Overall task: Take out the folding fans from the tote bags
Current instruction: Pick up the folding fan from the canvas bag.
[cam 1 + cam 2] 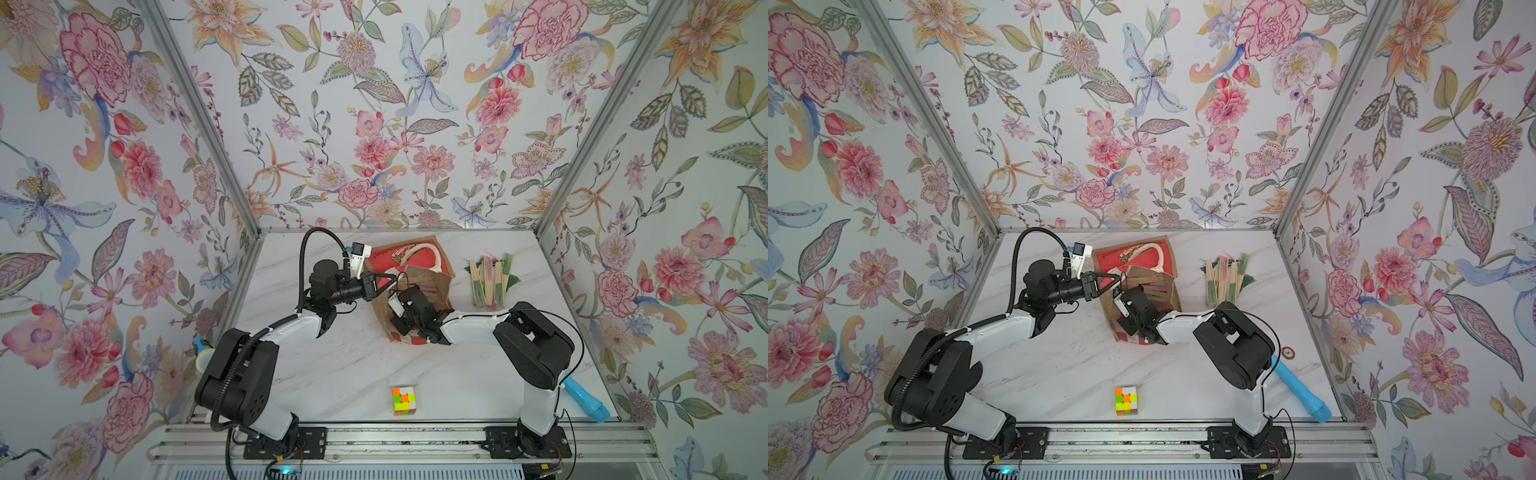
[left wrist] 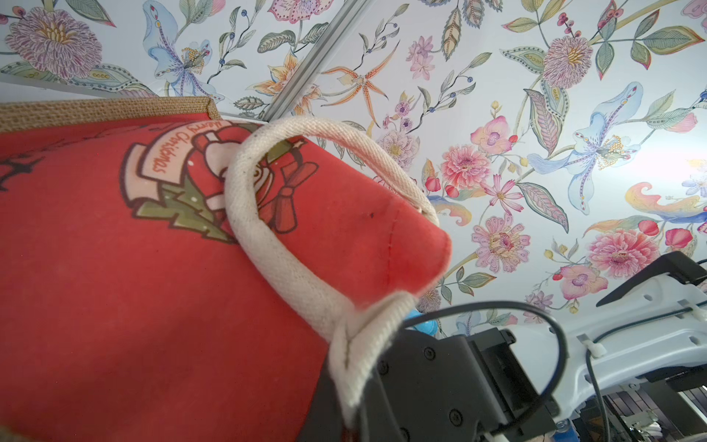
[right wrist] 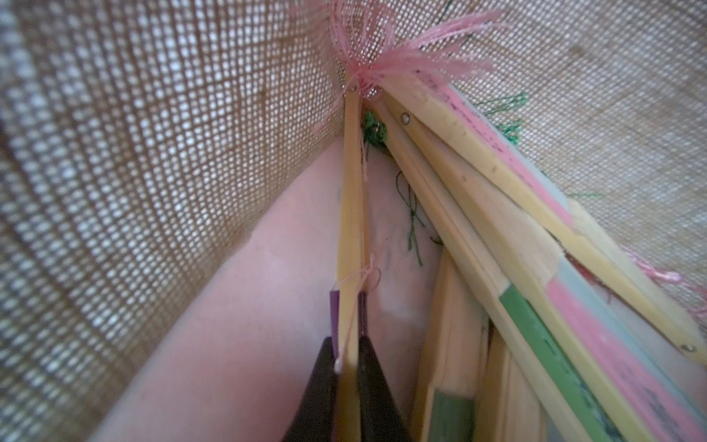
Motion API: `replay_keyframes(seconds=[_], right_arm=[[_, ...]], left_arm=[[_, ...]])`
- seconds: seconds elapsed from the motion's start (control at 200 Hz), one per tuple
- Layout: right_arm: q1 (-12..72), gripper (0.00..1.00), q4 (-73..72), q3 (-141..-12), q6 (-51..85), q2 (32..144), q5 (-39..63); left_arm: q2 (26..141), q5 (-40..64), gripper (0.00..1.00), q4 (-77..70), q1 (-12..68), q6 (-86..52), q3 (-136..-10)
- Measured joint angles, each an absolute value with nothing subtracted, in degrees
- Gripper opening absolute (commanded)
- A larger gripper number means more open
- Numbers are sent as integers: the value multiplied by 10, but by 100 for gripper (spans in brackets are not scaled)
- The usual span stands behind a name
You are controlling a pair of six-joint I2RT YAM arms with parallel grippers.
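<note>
Your right gripper (image 3: 348, 365) is down inside the tote bag (image 3: 153, 153). Its two dark fingers (image 3: 317, 390) are drawn narrow and press on either side of one closed purple-pleated fan (image 3: 351, 214). That fan lies along the bag's pale lining, with its pivot end in the corner beside a pink tassel (image 3: 401, 65). Just beside it, the other fans in the bag (image 3: 535, 306), bamboo with green and pink pleats, lean in a stack against the jute wall.

Your left gripper (image 1: 392, 278) is pinched shut at the bag's rim, by the base of the white rope handle (image 2: 267, 260).

In both top views the bag (image 1: 415, 253) (image 1: 1133, 254) sits toward the back of the marble table (image 1: 332, 365). Apart from it, on the right arm's side, a pile of fans (image 1: 490, 278) (image 1: 1225, 278) lies on the table. A colour cube (image 1: 404, 401) sits near the front edge, and a light-blue tube (image 1: 586, 399) lies by the right arm's base.
</note>
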State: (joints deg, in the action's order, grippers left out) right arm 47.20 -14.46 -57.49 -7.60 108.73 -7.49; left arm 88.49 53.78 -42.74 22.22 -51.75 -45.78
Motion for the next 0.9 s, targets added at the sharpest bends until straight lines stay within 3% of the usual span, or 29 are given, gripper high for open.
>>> replay_keyframes(seconds=[0.385,0.901], right_arm=[[462,11,-156,-517,-64,978,-4],[433,11,-70,-496,-4,868,108]], left_arm=[[885,538,0,-449,222,-530,-454],[885,538,0,-442,222,-528,-454]])
